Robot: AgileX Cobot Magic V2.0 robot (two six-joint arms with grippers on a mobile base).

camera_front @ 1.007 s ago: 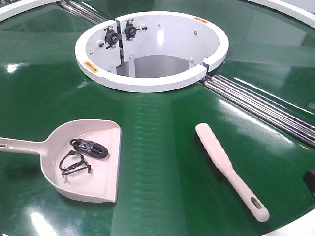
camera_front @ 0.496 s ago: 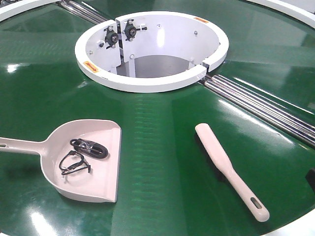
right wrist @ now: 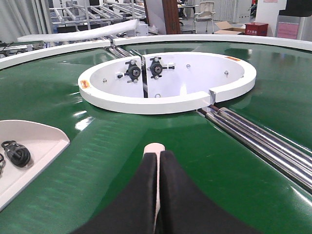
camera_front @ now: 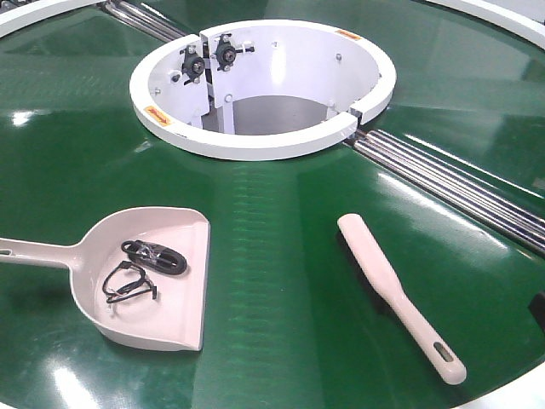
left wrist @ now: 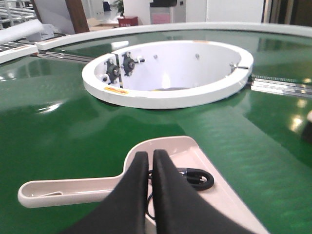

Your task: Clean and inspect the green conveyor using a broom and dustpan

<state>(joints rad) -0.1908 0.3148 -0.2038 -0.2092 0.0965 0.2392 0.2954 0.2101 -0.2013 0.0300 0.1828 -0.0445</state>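
Observation:
The green conveyor (camera_front: 281, 290) carries the pale dustpan (camera_front: 174, 298) at the front left, its handle running off the left edge. The broom (camera_front: 383, 277) lies flat at the front right, handle toward me. In the left wrist view my left gripper (left wrist: 150, 155) is shut with nothing in it, hovering over the dustpan (left wrist: 168, 143) near where the handle joins the scoop. My right gripper (right wrist: 159, 155) is shut too, held above the belt, with the broom's rounded tip (right wrist: 155, 147) showing just past its fingertips. Neither gripper appears in the front view.
Black cable bits (camera_front: 153, 256) lie inside the dustpan, with a coiled one (left wrist: 197, 176) beside my left fingers. The white circular rim (camera_front: 255, 141) rises at the belt's centre. Steel rollers (camera_front: 451, 183) cross the belt at the right. A dark arm part (camera_front: 538, 311) sits at the right edge.
The dark arm part at the front view's right edge has drawn back rightward and shows less. Dustpan, cable bits and broom have not moved.

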